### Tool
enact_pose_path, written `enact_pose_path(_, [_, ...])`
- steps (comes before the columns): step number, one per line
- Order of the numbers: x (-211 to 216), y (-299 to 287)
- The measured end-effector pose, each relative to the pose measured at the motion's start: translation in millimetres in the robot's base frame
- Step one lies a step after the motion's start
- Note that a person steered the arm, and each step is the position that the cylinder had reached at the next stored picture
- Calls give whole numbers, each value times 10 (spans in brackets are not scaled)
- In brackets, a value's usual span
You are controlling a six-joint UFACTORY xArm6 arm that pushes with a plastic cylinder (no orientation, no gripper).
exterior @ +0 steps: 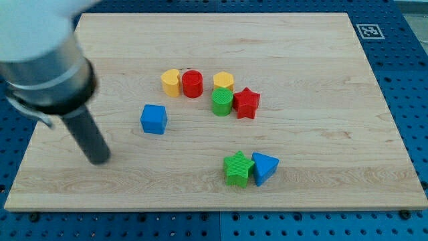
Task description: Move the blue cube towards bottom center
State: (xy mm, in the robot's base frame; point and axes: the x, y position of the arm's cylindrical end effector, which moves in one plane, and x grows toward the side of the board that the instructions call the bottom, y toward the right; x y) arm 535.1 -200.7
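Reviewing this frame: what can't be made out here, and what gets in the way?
- Arm body: blurred and cut off by the view's top-left edge.
- My tip, left of and below the blue cube: motion-blurred, so contact with the board cannot be told.
- Yellow block: lower part hidden by the green cylinder.
- Marker at the view's top right: too small to read.

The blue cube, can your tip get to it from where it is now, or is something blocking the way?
Probably yes. My tip sits to the view's left of the blue cube and a little lower, with only bare board between them. The other blocks lie to the cube's right.
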Motion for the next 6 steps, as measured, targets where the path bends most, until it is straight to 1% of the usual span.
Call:
enact_pose_path(1, [-476, 17])
enact_pose_path(2, [-549, 640])
enact_pose_path(4, [-549, 2344])
enact_pose_path(5, [-549, 2402])
enact_pose_path(6, [-549, 1951])
